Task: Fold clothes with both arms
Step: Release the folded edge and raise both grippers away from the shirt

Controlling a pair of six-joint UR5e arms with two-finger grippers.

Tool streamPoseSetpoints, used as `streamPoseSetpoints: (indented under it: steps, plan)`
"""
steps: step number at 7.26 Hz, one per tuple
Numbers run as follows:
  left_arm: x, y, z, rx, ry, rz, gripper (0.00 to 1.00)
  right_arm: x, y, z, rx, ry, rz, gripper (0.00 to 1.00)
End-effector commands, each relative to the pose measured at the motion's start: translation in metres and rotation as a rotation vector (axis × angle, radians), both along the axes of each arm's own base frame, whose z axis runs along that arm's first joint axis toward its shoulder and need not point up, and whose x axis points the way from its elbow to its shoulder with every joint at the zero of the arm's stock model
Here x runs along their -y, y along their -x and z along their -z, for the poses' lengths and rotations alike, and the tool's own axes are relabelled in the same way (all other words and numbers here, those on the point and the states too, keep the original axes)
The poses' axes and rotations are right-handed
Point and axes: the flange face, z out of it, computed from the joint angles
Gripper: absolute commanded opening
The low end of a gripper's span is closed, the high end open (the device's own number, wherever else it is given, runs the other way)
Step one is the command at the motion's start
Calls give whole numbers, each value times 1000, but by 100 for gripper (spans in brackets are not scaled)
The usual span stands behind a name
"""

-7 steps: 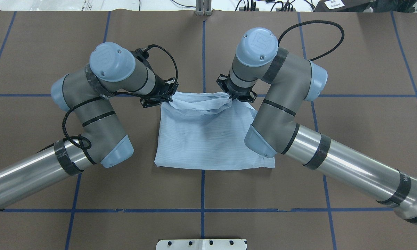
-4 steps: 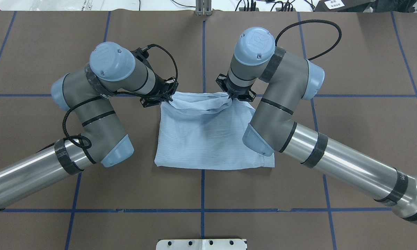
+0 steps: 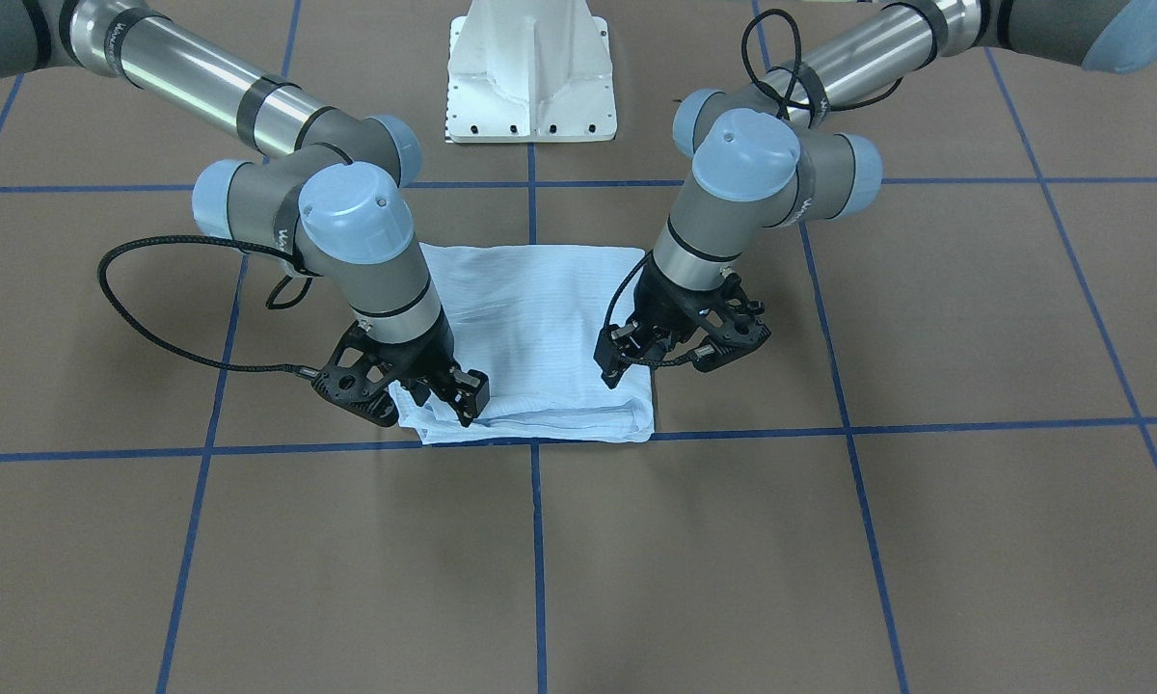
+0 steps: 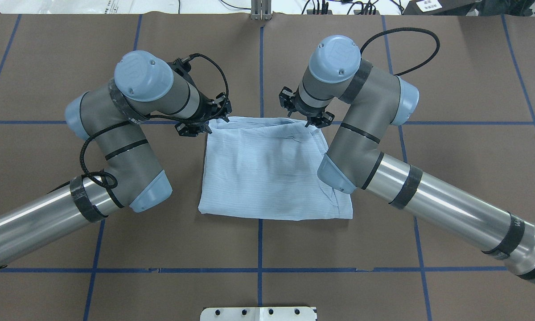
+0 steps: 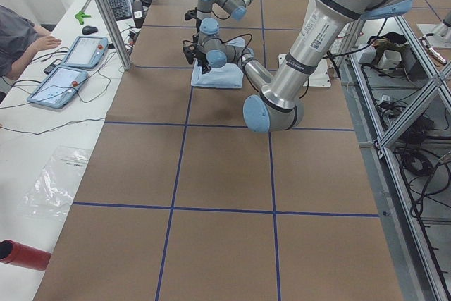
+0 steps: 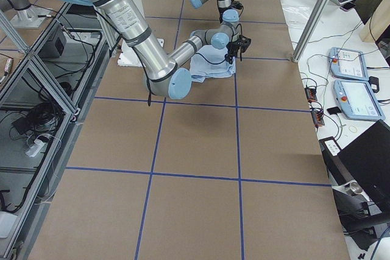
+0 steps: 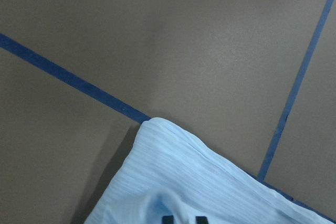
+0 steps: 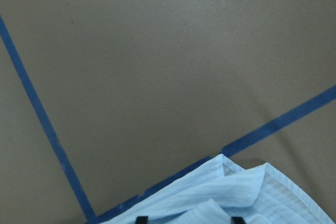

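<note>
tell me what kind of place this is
Most likely a robotics lab: a left arm and right arm over a brown table gridded with blue tape, aluminium framing, and touchscreen pendants on a side desk.

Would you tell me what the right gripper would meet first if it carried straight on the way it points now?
The shirt: the right gripper points down at its folded corner, and the wrist view shows cloth between its open jaws. Whether it already touches is unclear.
</note>
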Motion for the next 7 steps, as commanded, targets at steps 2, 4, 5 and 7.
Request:
streamPoseSetpoints:
  steps: [2,4,5,7]
  plan:
    - [19,25,-5,17,-18,-16,99,-5,-2,12,36,-58,41,100]
    - [32,96,-51,66,-126,-93,99,6,-54,2,-73,-167,122,100]
    - [36,140,-77,126,-216,-116,99,8,-107,-10,-168,-218,185,100]
    - [43,231,-134,275,-341,-172,99,15,-201,-82,-251,-282,297,100]
